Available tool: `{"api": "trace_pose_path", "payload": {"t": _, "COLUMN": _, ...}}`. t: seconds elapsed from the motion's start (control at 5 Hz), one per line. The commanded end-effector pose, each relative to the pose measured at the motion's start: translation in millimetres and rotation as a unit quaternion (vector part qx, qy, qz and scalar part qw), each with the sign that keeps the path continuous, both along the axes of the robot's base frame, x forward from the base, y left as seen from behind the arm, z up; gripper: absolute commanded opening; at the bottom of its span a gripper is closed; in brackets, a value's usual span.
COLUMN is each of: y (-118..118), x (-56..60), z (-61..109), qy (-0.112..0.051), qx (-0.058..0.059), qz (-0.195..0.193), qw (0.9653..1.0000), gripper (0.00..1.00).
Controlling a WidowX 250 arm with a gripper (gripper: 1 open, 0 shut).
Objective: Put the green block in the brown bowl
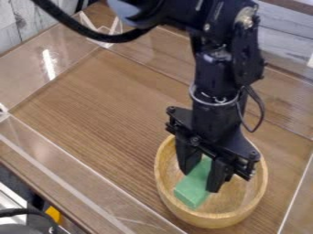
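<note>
The brown bowl [160,180] stands on the wooden table near the front right. My black gripper [206,174] points straight down into it. The green block [192,190] sits tilted between the two fingers [221,172], and its lower end reaches down to the bowl's inside floor. The jaws are closed against the block's sides. The block's upper end is hidden behind the fingers.
A clear plastic wall [49,137] borders the wooden table [98,101] on the left and front. A pale slatted wall [287,37] lies behind the arm at the back right. Black cables [73,23] hang from the arm at the upper left.
</note>
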State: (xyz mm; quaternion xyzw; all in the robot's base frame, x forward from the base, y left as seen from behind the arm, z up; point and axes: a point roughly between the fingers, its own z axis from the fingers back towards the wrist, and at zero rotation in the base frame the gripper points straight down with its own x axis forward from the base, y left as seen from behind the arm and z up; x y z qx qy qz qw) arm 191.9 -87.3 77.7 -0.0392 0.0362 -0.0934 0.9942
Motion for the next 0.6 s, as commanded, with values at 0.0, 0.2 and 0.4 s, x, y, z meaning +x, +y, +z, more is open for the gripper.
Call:
{"api": "trace_pose_path", "payload": {"t": 0.0, "y": 1.6, "x": 3.5, "z": 2.0, "qy": -0.007, "qx": -0.001, "qz": 0.006, "qw": 1.0000, "gripper": 0.00}}
{"api": "trace_pose_path", "payload": {"t": 0.2, "y": 2.5, "x": 3.5, "z": 0.5, "qy": -0.005, "qx": 0.000, "qz": 0.009, "qw": 0.9999, "gripper": 0.00}}
{"api": "trace_pose_path", "payload": {"t": 0.4, "y": 3.1, "x": 3.5, "z": -1.0, "qy": -0.002, "qx": 0.000, "qz": 0.012, "qw": 0.9999, "gripper": 0.00}}
